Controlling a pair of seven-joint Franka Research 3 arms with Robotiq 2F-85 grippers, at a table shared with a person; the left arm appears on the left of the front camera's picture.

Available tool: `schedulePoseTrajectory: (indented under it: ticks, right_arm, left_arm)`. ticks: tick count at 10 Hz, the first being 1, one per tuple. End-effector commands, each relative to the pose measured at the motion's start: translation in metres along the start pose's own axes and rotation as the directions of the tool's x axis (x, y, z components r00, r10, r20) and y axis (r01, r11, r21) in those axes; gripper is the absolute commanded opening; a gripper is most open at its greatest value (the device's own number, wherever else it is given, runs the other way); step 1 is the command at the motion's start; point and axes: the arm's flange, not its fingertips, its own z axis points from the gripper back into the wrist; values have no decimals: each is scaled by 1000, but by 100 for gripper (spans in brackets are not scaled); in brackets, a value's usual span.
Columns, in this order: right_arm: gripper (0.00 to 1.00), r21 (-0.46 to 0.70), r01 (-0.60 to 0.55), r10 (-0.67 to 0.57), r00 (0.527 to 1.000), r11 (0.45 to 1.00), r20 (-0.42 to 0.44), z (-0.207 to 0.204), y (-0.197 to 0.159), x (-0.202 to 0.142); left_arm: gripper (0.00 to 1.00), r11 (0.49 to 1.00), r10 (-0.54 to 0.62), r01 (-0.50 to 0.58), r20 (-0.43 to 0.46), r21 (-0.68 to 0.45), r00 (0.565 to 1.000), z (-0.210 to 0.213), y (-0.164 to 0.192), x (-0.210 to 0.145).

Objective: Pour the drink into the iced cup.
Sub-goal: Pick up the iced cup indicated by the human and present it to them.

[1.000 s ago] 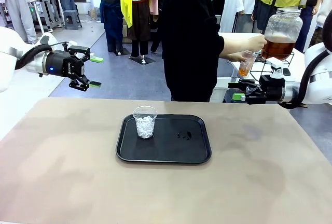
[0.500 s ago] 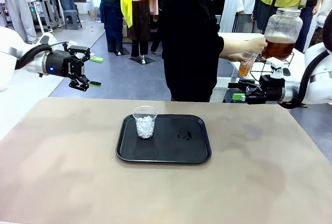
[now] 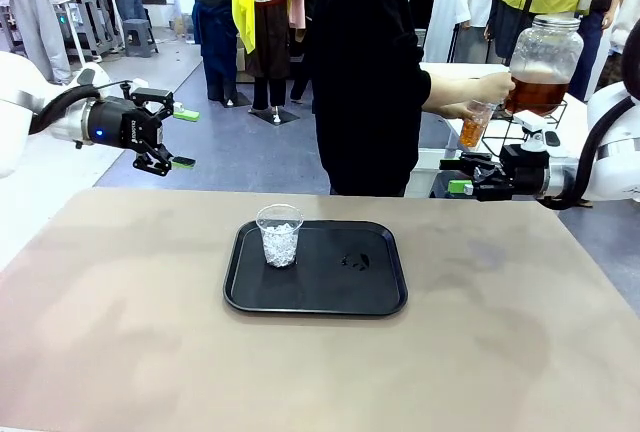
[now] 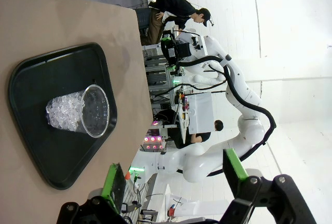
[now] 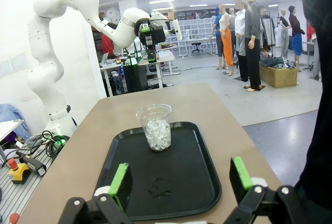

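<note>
The iced cup (image 3: 279, 235), clear plastic with white ice cubes, stands upright on the left part of a black tray (image 3: 315, 307); it also appears as the cup (image 4: 78, 111) and the cup (image 5: 155, 126). Behind the table a person's hand (image 3: 490, 84) holds a small cup of amber drink (image 3: 472, 128) at the tap of a big glass jar (image 3: 543, 62). My left gripper (image 3: 184, 139) hangs open above the table's far left edge, far from the cup. Open too, my right gripper (image 3: 455, 174) hovers past the far right edge, just below the person's cup. Both hold nothing.
The tray sits mid-table with a small wet patch (image 3: 355, 261) on its right half. The person in black (image 3: 365, 72) stands at the far edge. The jar rests on a white side table (image 3: 450, 77) at back right. Bare brown tabletop (image 3: 120, 332) surrounds the tray.
</note>
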Motion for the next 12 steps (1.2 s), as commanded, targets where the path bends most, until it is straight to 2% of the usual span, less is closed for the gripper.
schedulePoseTrajectory:
  ticks: [1,12]
  right_arm:
    - [100,13,12,-12,1000,1000,-4,1,0,3]
    - [100,13,12,-12,1000,1000,-4,1,0,3]
  left_arm:
    - [100,1000,-2,2,2,0,1000,0,-1,0]
    - [100,1000,-2,2,2,0,1000,0,-1,0]
